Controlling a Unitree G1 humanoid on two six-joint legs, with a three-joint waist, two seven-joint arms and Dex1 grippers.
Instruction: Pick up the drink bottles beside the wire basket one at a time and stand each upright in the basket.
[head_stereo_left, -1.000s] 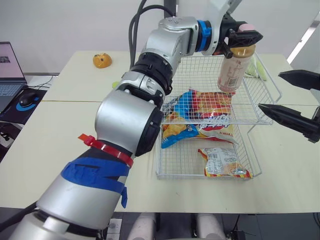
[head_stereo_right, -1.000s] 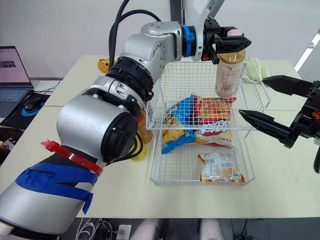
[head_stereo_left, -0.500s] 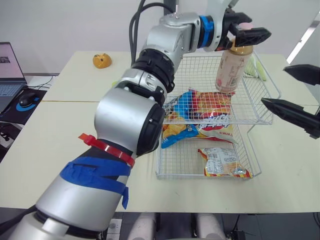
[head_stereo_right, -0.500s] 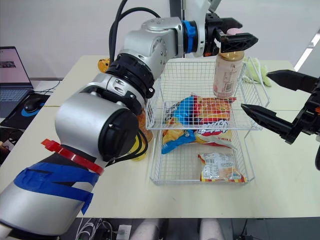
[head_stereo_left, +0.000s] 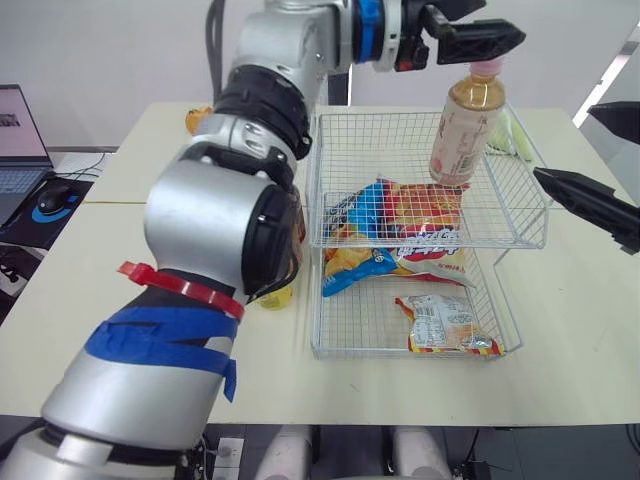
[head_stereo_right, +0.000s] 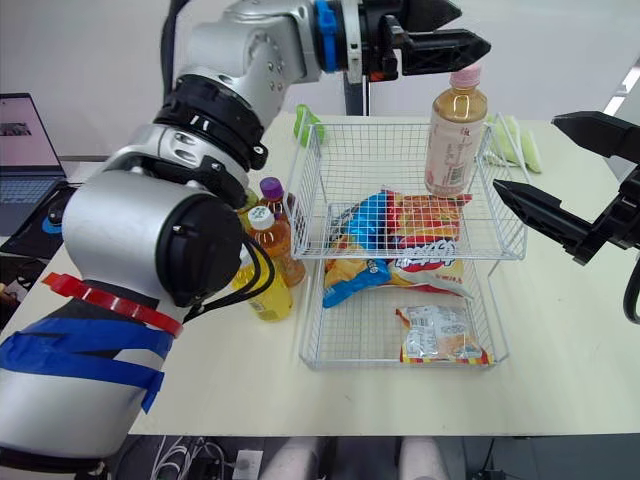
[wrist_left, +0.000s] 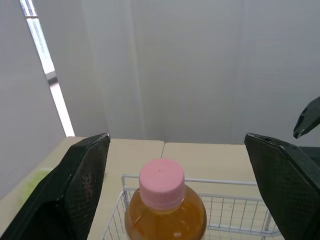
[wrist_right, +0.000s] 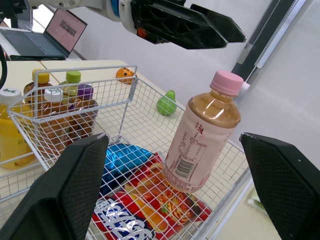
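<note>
While the left claw (head_stereo_left: 490, 25) hangs spread wide just above its pink cap (wrist_left: 161, 181), touching nothing, a milk-tea bottle (head_stereo_right: 452, 135) stands upright in the far right corner of the wire basket's (head_stereo_right: 380, 124) upper tier, beyond the snack bags (head_stereo_right: 405, 225). The right claw (head_stereo_right: 527, 155), likewise spread and empty, waits off the basket's right side. More drink bottles (head_stereo_right: 268, 245) stand clustered on the desk (head_stereo_right: 560, 330) just beside the basket's left side. Full and capped, these look moderately heavy and stiff enough to squeeze, yet smooth-walled and probably slippery on the film label. A hold across the body just under the shoulder, or at the neck below the cap, seems safest. Tall and narrow, each may rock on the wire mesh.
</note>
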